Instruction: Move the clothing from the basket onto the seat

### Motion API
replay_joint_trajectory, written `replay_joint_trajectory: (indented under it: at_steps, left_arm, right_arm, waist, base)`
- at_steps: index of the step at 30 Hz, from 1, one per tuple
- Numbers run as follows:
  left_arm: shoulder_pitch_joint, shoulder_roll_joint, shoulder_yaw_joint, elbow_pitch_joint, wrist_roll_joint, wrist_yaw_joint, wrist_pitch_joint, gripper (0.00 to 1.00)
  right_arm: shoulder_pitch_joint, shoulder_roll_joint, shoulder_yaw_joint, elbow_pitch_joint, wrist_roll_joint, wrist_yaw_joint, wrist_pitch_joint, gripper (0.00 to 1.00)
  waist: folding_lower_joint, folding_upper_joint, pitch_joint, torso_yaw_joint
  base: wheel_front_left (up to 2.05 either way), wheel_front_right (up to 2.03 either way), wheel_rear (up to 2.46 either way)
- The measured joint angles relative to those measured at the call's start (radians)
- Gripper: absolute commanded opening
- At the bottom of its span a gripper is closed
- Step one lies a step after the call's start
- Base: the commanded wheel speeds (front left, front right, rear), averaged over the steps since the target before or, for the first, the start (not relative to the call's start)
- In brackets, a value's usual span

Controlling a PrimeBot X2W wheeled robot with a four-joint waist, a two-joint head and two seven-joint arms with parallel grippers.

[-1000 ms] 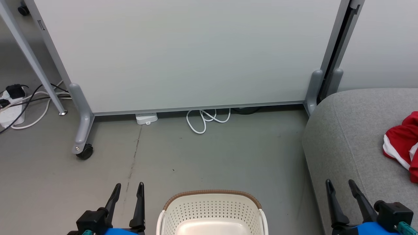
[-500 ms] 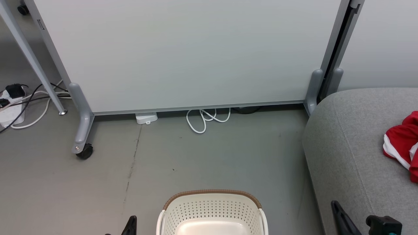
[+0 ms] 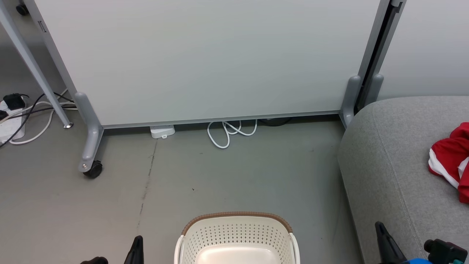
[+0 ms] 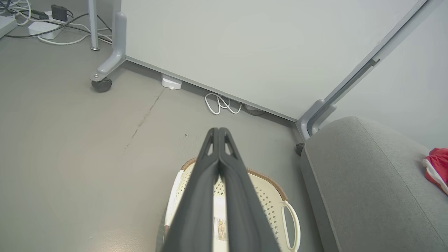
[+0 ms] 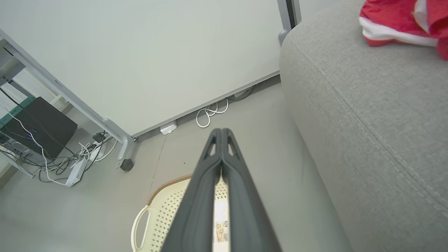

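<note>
Basket [image 3: 237, 216] and clothing [image 3: 449, 161], both cropped at the head view's edges.
Left gripper [image 4: 218, 130], right gripper [image 5: 221, 130]: fingers pressed together, empty.

Red clothing [image 3: 447, 162] on grey seat [image 3: 388, 161]

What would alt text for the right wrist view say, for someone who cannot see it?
The robot's right hand, shut into a dark wedge, points over a cream basket on the grey floor. Beside it, a grey seat carries red clothing with white trim.
</note>
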State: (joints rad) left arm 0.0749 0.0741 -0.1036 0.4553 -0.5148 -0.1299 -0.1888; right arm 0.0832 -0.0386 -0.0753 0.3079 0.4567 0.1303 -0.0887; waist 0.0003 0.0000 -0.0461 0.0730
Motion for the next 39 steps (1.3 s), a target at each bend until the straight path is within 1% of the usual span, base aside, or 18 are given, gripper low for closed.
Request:
replay_joint_trajectory:
  at_steps: [18,39]
  left_arm:
    - [-0.040,-0.007,0.055,-0.049,-0.264,0.000,0.073,0.00]
    - [-0.081,-0.013,0.103,-0.100,-0.524,0.000,0.145,0.00]
  right_arm:
    - [-0.041,0.000,-0.010,-0.013,0.279,0.000,0.047,0.00]
    - [-0.087,-0.002,-0.019,-0.029,0.551,0.000,0.096,0.00]
  waist:
    - [0.0000,0.0000,0.008,-0.012]
    - [-0.0001,0.0000,0.018,-0.026]
  base:
    - [0.00,0.00,0.00]
    - [0.00,0.00,0.00]
